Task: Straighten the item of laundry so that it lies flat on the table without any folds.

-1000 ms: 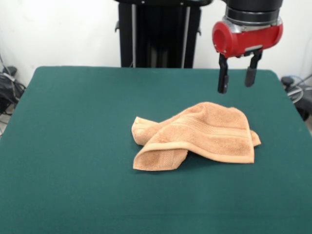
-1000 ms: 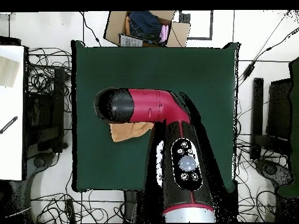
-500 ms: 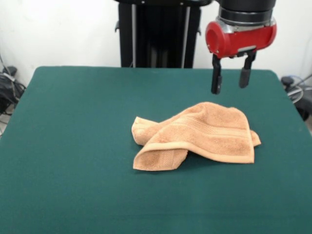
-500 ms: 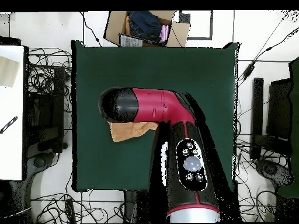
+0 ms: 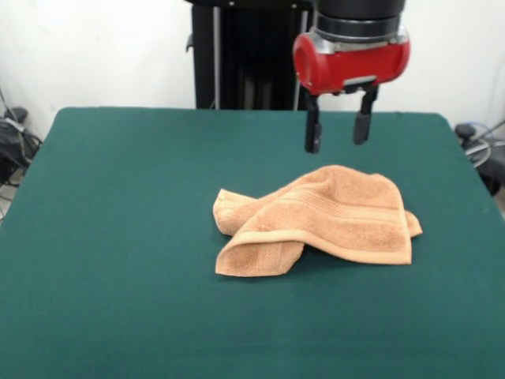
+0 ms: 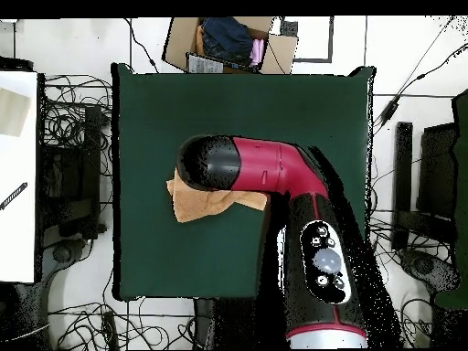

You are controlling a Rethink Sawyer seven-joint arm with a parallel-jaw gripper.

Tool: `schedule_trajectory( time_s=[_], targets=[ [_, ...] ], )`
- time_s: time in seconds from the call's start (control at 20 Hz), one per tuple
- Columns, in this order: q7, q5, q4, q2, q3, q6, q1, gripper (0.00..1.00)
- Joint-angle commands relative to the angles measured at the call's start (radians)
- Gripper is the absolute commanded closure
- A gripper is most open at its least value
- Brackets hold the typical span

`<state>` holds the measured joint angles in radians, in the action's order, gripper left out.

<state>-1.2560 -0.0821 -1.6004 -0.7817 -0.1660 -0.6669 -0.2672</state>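
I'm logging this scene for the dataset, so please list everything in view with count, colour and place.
Orange-tan terry towel: one, crumpled with folds, right of the table's centre in the front view.
Dark green cloth-covered table: one, fills most of the front view and the middle of the overhead view.
Open brown cardboard box: one, on the floor beyond the table's top edge in the overhead view.
Black cables: many, on the floor round the table.
Red and black arm: one, above the towel.
Gripper: one, black fingers open, above the towel's far edge, empty.

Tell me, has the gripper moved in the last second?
Yes. In the front view the open gripper has shifted leftward above the unmoved towel, from over its right part to over its middle.
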Motion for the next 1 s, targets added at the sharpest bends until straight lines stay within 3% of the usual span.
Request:
schedule_trajectory(
  time_s=[0.05, 1.0],
  targets=[
    [-0.109, -0.016, -0.102, -0.011, -0.011, 0.028, -0.041, 0.00],
    [-0.059, -0.041, -0.087, -0.006, -0.039, 0.023, -0.093, 0.00]
  ],
)
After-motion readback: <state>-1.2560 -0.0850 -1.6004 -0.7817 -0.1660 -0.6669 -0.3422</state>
